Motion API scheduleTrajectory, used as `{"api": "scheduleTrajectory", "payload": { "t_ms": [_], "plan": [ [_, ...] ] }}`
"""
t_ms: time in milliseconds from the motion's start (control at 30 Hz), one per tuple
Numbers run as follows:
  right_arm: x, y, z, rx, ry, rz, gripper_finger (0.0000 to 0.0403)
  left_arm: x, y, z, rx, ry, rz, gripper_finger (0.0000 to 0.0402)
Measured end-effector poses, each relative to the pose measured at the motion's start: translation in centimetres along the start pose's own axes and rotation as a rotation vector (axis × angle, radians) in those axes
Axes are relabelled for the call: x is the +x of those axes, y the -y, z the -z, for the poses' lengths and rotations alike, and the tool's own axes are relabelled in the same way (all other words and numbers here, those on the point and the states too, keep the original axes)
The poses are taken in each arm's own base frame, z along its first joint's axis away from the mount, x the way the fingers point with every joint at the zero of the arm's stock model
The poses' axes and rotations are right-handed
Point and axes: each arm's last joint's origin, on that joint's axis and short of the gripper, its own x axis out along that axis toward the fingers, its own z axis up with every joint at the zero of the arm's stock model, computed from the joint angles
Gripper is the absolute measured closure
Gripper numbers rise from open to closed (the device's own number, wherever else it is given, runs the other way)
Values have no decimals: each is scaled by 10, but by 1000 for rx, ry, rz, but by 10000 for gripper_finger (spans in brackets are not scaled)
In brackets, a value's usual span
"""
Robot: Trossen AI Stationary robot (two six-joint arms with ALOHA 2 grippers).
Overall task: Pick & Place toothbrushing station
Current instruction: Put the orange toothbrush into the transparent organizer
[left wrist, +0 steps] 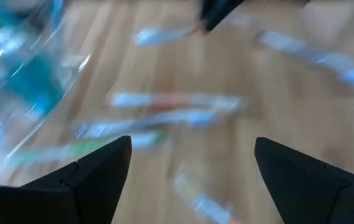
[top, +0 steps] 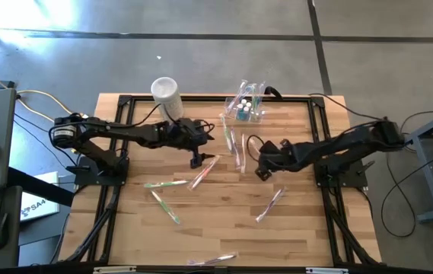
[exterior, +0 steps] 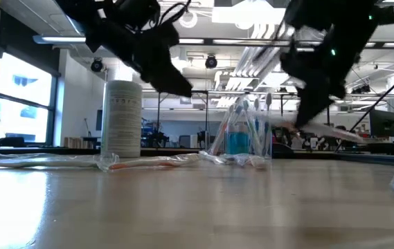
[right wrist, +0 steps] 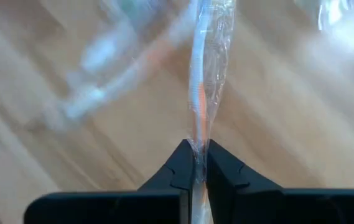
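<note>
The clear holder (top: 246, 109) sits at the upper middle of the high view, near the far edge of the wooden counter (top: 224, 228), with several brushes standing in it; in the low view it (exterior: 242, 138) shows at centre, bluish inside. A white cylinder (top: 166, 94) stands to its left, near the counter's upper-left corner.

The right pincer (top: 262, 163) is right of centre in the high view, its fingers pressed together on a wrapped toothbrush (right wrist: 203, 81) that the right wrist view shows running away from the tips. The left pincer (top: 196, 150) hangs left of centre, fingers (left wrist: 102, 165) spread wide and holding nothing.

More wrapped toothbrushes (top: 166, 205) lie scattered over the counter, some beside the holder, others toward the lower part of the high view.
</note>
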Motion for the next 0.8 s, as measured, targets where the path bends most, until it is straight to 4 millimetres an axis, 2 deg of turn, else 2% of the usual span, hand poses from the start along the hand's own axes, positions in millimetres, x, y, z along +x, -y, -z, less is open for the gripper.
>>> {"api": "scheduleTrajectory", "payload": {
  "t_ms": [167,333,500,800],
  "plan": [
    [-23,-32,-8,-210,300,-153,390,7,10,-12,35,150,110,66],
    [-34,-54,-18,-317,522,-212,390,13,20,-21,66,279,145,66],
    [-33,-60,-25,-371,612,-210,390,21,26,-22,62,335,142,66],
    [-24,-57,-31,-362,597,-209,390,23,29,-25,67,390,122,66]
  ]
}}
